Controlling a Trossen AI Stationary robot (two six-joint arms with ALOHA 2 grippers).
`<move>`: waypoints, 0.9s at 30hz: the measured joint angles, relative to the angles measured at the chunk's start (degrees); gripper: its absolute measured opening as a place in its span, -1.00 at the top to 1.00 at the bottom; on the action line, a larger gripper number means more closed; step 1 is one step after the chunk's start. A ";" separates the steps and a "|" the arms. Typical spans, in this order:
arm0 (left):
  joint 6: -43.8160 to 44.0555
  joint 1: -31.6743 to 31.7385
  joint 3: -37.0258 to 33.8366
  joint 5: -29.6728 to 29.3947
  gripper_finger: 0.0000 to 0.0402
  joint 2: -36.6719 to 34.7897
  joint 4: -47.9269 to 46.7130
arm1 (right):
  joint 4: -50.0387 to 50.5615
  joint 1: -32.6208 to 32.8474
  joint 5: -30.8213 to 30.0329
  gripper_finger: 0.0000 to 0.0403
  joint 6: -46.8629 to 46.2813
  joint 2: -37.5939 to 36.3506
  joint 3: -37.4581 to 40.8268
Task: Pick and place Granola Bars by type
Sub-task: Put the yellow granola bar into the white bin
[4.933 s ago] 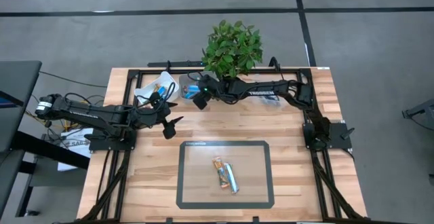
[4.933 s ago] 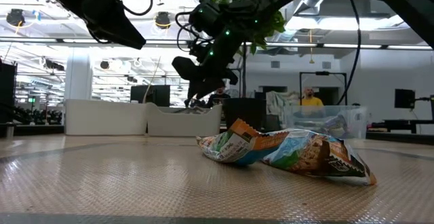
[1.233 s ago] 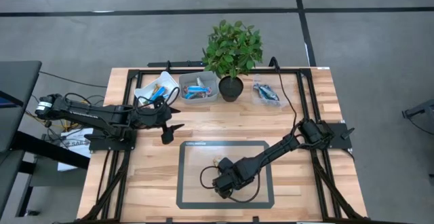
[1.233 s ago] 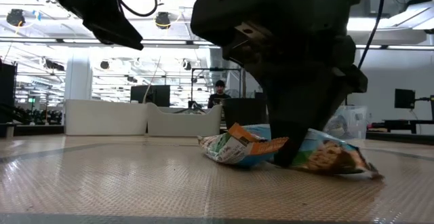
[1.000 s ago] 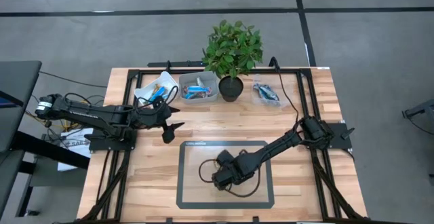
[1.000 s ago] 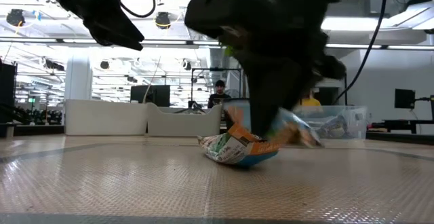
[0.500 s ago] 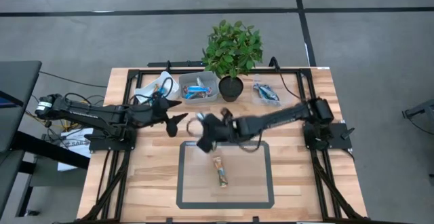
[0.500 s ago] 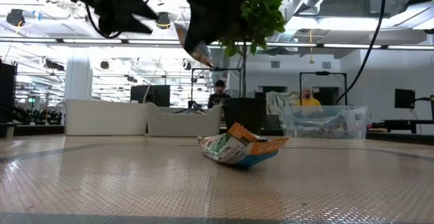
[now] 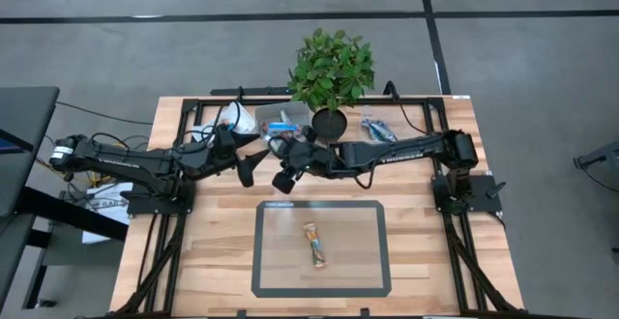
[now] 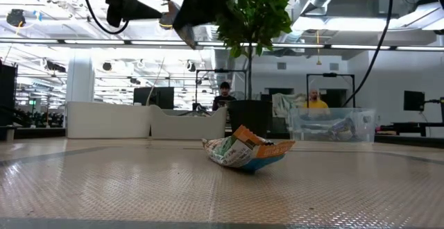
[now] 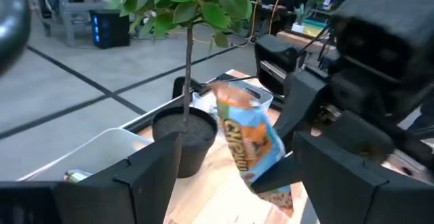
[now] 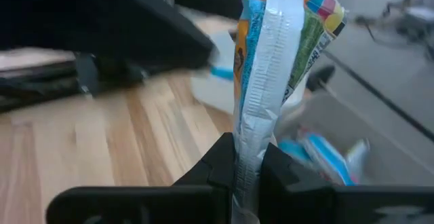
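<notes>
Held bar (image 12: 271,68): blue and orange wrapper with a silver back seam, pinched upright by its lower end in the right hand (image 12: 247,166), whose fingers are closed on it, raised above the far middle of the desk (image 9: 426,174). Second bar (image 9: 313,243): orange-tan, lying on the dark-framed mat (image 9: 379,261). Left hand (image 9: 250,167), fingers spread wide, holds nothing, just left of the right hand. Desk is pale wood planking; potted plant (image 9: 331,68) and tubs (image 9: 283,124) along the far edge. Tub contents hard to make out
</notes>
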State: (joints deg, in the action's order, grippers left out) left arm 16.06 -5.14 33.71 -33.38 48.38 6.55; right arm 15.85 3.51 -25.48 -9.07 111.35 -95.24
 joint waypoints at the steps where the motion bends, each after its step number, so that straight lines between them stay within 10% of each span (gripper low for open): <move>1: 0.32 0.17 0.00 0.42 -0.39 0.00 0.04 | -1.36 0.02 0.07 0.88 0.95 0.00 0.00; 18: -1.05 0.39 0.00 2.94 -0.36 3.52 7.12 | -9.08 -0.39 7.06 0.87 8.23 0.00 -0.02; 27: -2.91 0.37 0.00 3.22 0.05 3.61 7.56 | -9.07 -0.74 7.43 0.88 8.23 0.00 -0.04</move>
State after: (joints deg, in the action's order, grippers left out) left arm 13.15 -4.78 33.71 -30.16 51.99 14.11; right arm 6.79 2.77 -18.04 -0.84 111.35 -95.29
